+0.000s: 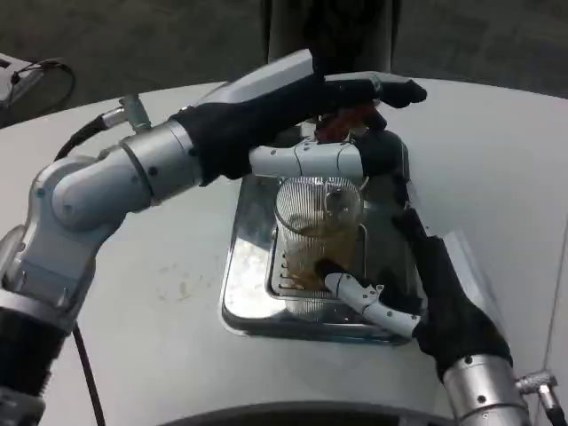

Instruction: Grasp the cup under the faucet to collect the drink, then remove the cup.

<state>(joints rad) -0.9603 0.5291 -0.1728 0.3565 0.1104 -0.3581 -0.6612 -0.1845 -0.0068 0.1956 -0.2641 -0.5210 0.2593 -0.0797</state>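
Observation:
A clear ribbed cup (318, 222) stands upright on a metal drip tray (244, 297), partly filled with brown drink. My right hand (444, 297) comes in from the lower right and grips the cup, its white fingers (368, 300) wrapped round the side. Just above the cup is the faucet (348, 120), of which a red part shows. My left hand (342, 98) reaches across from the left and holds the faucet, with its fingers stretched over the top and its thumb (306, 161) crossing underneath, right above the cup's rim.
The white table (160, 293) spreads round the tray. A dark dispenser body (333, 31) rises behind the faucet. My left forearm (133, 173) crosses the table's left half. Cables lie at the far left edge (35, 80).

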